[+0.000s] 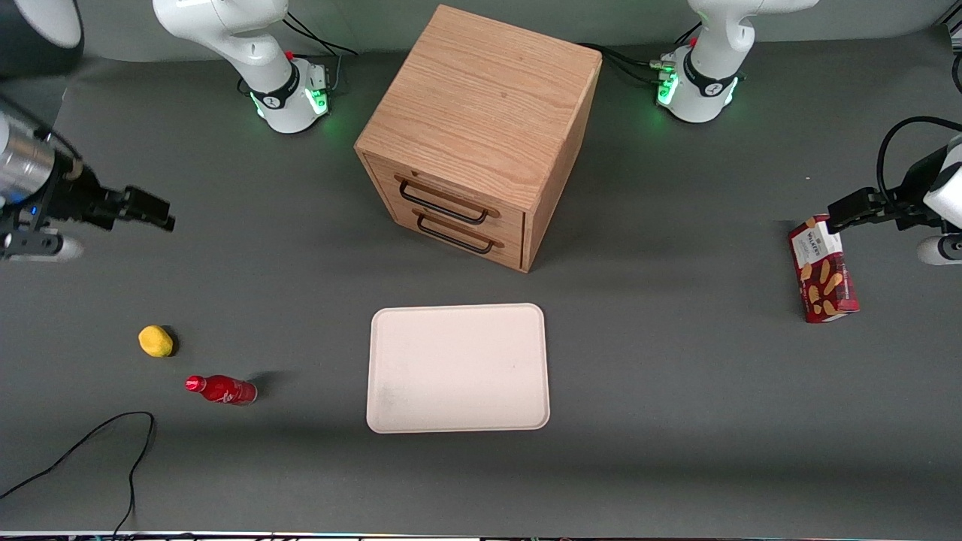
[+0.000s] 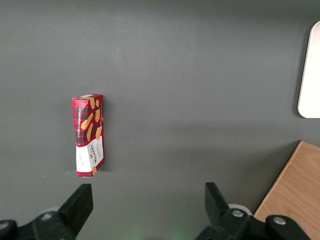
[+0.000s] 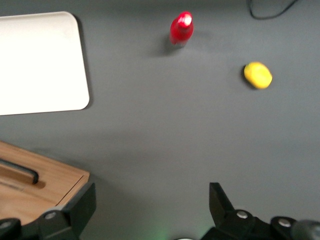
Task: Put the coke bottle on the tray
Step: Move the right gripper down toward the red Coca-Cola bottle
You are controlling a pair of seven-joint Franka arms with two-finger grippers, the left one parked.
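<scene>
The coke bottle (image 1: 222, 390) is small, shiny and red, and stands upright on the grey table, toward the working arm's end, beside the tray. It also shows in the right wrist view (image 3: 181, 28). The cream-white tray (image 1: 458, 367) lies flat in front of the drawer cabinet, with nothing on it; two corners of it show in the right wrist view (image 3: 40, 62). My right gripper (image 1: 150, 211) hangs open and empty above the table, farther from the front camera than the bottle and well apart from it. In the right wrist view the gripper (image 3: 151, 200) has its fingers spread wide over bare table.
A yellow lemon-like lump (image 1: 155, 341) lies close to the bottle. A wooden drawer cabinet (image 1: 481, 135) stands mid-table. A red biscuit box (image 1: 823, 269) lies toward the parked arm's end. A black cable (image 1: 90, 443) loops near the front edge.
</scene>
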